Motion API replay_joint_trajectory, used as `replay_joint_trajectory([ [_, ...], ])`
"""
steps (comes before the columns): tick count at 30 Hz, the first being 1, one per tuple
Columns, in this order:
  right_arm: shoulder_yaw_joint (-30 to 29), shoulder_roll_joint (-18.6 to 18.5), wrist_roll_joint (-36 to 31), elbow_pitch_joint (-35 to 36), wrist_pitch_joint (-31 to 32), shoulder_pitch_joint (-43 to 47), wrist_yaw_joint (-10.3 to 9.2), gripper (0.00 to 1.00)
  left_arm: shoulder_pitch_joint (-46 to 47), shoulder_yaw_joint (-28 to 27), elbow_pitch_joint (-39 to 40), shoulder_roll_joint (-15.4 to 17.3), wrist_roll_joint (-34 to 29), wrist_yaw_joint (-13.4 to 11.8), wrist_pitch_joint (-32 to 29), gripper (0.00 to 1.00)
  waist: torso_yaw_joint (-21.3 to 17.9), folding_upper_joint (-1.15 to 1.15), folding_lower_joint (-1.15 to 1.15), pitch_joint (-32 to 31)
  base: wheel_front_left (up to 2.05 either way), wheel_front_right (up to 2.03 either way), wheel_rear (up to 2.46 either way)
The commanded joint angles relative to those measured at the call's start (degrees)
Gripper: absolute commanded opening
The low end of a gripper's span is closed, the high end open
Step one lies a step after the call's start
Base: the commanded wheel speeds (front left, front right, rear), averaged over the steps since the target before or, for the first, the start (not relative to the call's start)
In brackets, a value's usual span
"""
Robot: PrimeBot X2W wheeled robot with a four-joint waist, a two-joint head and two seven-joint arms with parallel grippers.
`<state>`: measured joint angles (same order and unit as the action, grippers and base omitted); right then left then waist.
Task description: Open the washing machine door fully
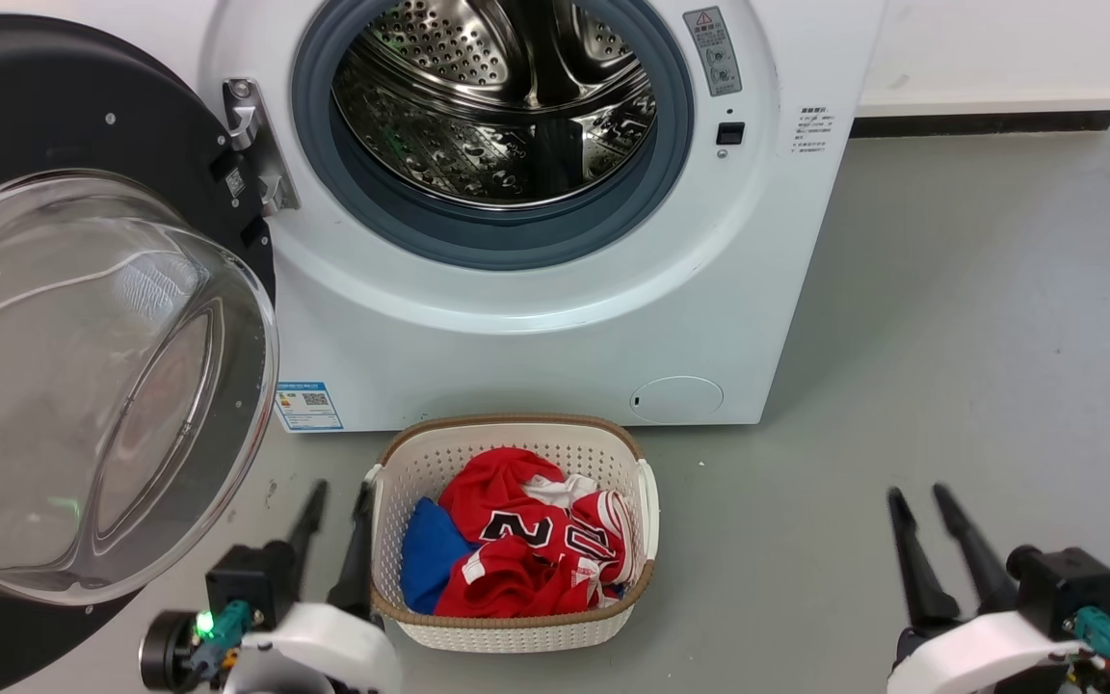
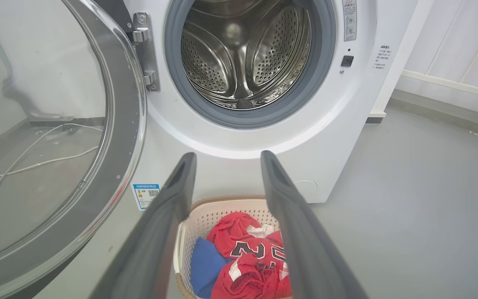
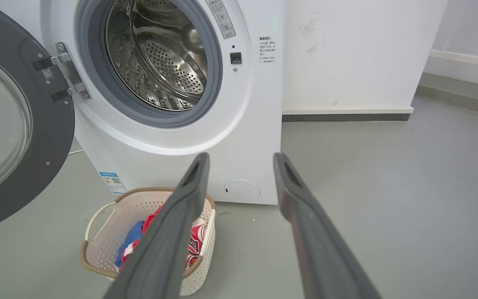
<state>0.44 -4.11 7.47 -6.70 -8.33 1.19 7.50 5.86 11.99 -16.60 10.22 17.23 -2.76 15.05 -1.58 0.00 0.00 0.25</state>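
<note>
The white washing machine point(image 1: 555, 328) point(image 2: 338, 137) point(image 3: 247, 137) faces me with its steel drum exposed. Its black round washing machine door point(image 1: 64, 106) point(image 2: 118, 137) point(image 3: 52, 137) is swung wide to the left on a metal hinge point(image 1: 251, 145), the clear glass bowl point(image 1: 83, 386) bulging toward me. My left gripper point(image 1: 341, 490) point(image 2: 226, 155) hovers open low at the left, just right of the door's lower rim and beside the basket, holding nothing. Low at the right my right gripper point(image 1: 919, 493) point(image 3: 241, 157) is open and empty above the floor.
A white laundry basket point(image 1: 516, 631) point(image 2: 203, 207) point(image 3: 110, 207) with red and blue clothes sits on the grey floor right before the machine, between my arms. A white wall with a dark skirting point(image 1: 979, 123) runs behind at the right. White cables point(image 2: 35, 164) lie behind the door glass.
</note>
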Motion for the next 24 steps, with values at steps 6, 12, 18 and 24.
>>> replay_joint_trajectory([
  [6,-0.46,0.19,5.38,-1.32,1.09,-0.09,0.00,0.00,-0.29,-1.24,-0.73,-0.56,4.67,0.66,-1.69,0.00,0.06,0.00,0.00,-0.01,0.00,0.00,0.00],
  [12,-1.03,0.27,12.14,-1.75,2.28,-0.74,0.00,0.00,-0.25,-2.69,-0.35,-1.11,10.66,1.47,-3.35,0.00,0.14,0.00,0.00,-0.01,0.00,0.00,0.00],
  [18,-1.53,0.35,18.43,-2.18,3.34,-1.34,0.00,0.00,-0.20,-4.02,0.00,-1.65,16.22,2.24,-4.88,0.00,0.21,0.00,0.00,-0.01,0.00,0.00,0.00],
  [24,-2.00,0.43,24.26,-2.61,4.34,-1.96,0.00,0.00,-0.12,-5.27,0.28,-2.17,21.40,2.95,-6.33,0.00,0.29,0.00,0.00,-0.02,0.00,0.00,0.00],
])
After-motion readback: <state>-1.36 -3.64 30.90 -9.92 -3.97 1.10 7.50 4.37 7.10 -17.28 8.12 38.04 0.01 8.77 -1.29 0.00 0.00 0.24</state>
